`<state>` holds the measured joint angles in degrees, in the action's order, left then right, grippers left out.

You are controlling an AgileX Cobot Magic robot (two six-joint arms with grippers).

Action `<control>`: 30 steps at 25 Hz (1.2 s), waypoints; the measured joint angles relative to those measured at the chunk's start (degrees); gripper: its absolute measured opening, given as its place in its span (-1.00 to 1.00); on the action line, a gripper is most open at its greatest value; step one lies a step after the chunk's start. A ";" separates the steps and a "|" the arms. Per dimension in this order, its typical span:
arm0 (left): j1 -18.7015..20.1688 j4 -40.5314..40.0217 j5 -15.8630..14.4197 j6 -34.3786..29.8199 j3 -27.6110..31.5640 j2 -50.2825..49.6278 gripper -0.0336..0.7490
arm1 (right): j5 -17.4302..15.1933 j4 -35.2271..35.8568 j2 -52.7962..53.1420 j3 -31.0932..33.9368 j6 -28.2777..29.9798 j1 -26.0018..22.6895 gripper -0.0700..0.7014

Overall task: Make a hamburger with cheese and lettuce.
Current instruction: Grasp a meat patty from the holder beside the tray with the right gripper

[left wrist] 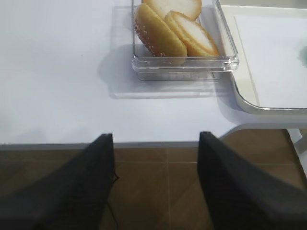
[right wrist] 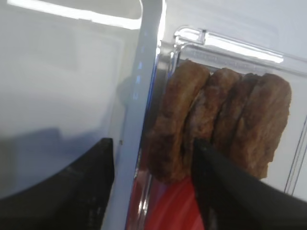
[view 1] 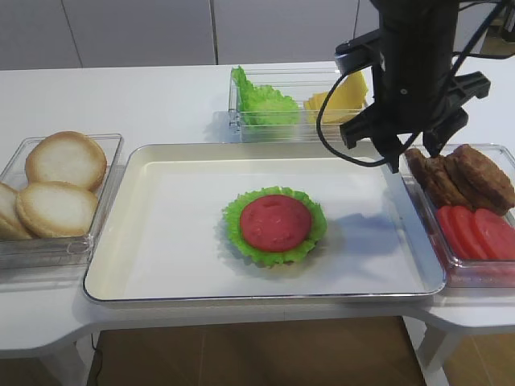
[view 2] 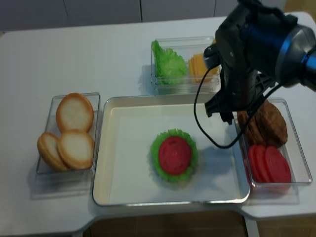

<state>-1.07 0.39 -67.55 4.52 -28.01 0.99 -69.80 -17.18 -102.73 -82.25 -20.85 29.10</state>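
Black and partly open, my right gripper [view 1: 412, 157] hangs empty over the patties [right wrist: 218, 124] standing on edge in the right-hand bin [view 1: 505, 153], one finger [right wrist: 240, 191] above the patty row and the other out over the tray rim [right wrist: 139, 120]; I can't tell whether a tip touches yet. These patties look stiff and light with a rough crust that should give good friction, so I'd pinch the nearest one across its flat faces, near the top edge, without dragging its neighbours. My left gripper [left wrist: 156, 187] is also apart and empty, parked off the table edge near the bun bin [left wrist: 184, 62]. Out on the tray, the hamburger [view 1: 275, 225] sits mid-tray, tomato on lettuce; it's a loose, soft stack, so anything set on it should go down gently. Behind the tray, the cheese [view 1: 338, 95] and spare lettuce [view 1: 261, 100] share a bin; I'd judge both thin, floppy and easy to crumple.
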 joint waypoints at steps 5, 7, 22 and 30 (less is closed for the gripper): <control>0.00 0.00 0.00 0.00 0.00 0.00 0.15 | 0.00 -0.77 -1.23 0.00 0.00 0.00 0.11; 0.00 0.00 0.00 0.00 0.00 0.00 0.15 | 0.00 -1.09 -1.78 0.00 0.00 0.00 0.03; 0.00 0.00 0.00 0.00 0.00 0.00 0.15 | -0.11 -2.47 -3.78 0.00 0.00 0.00 -0.23; 0.00 0.00 0.00 0.00 0.00 0.00 0.15 | -0.67 -3.18 -3.91 -0.17 -0.13 0.00 -0.51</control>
<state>-1.07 0.39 -67.55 4.52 -28.01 0.99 -70.47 -20.36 -106.63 -82.43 -20.98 29.10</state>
